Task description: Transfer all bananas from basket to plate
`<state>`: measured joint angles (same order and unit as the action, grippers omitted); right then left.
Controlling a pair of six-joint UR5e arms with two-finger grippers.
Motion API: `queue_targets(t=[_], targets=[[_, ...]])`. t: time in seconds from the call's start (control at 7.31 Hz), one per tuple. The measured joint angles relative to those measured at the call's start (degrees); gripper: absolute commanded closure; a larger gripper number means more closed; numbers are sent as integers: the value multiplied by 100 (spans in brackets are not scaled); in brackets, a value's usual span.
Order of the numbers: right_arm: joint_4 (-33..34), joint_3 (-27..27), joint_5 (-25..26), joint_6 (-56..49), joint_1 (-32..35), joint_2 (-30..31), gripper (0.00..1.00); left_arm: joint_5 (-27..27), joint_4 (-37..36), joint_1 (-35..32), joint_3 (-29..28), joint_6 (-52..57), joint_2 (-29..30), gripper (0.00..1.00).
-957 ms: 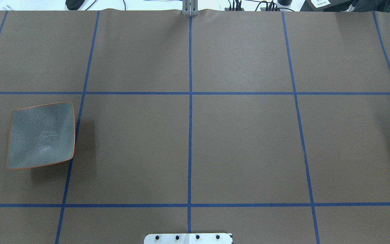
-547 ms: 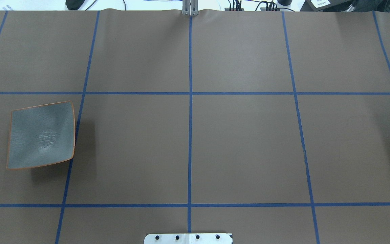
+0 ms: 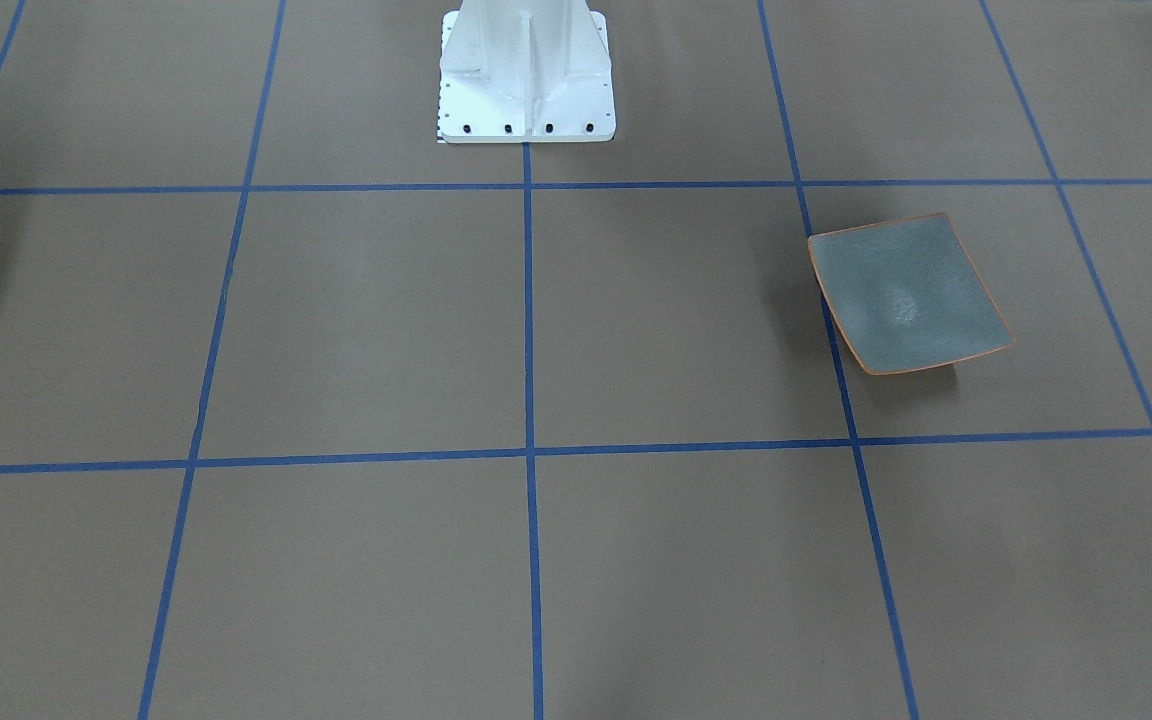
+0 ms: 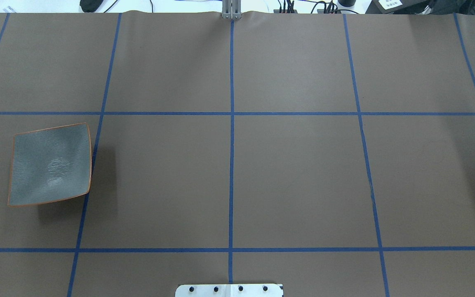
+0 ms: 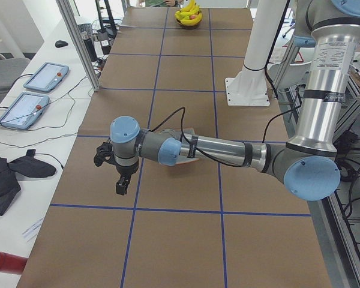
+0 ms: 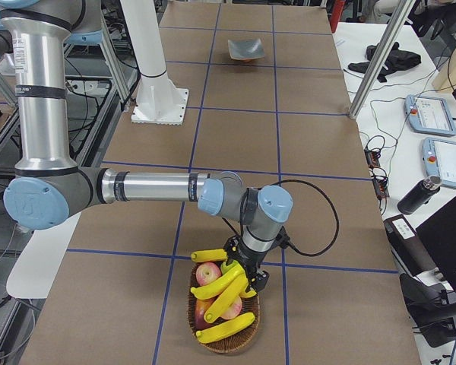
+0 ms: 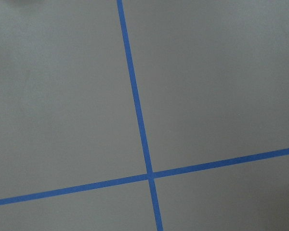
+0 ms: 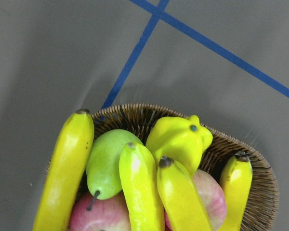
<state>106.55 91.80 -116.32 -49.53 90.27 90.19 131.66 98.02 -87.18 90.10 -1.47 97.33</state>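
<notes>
Several yellow bananas (image 8: 65,168) lie in a wicker basket (image 8: 135,113) with other fruit, seen close up in the right wrist view. In the exterior right view the right gripper (image 6: 247,283) hangs right over the bananas (image 6: 220,287) in the basket (image 6: 247,342); it is open. The grey-blue plate (image 4: 50,163) with an orange rim sits bare on the robot's left side of the table, also shown from the front (image 3: 906,295). The left gripper (image 5: 121,185) hangs above the table near the plate; it is open.
A green pear (image 8: 106,161), red apples (image 8: 212,197) and a lumpy yellow fruit (image 8: 180,139) share the basket. The white robot base (image 3: 526,70) stands at the table's middle edge. Blue tape lines (image 4: 231,165) grid the brown table. Tablets (image 5: 45,77) lie on a side desk.
</notes>
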Motion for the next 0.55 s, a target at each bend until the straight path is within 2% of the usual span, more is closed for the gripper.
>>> queue_targets(t=[0.55], targets=[[-9,-550,278,-615,-20,85,0,228,193,10,-1,11,-117,0]])
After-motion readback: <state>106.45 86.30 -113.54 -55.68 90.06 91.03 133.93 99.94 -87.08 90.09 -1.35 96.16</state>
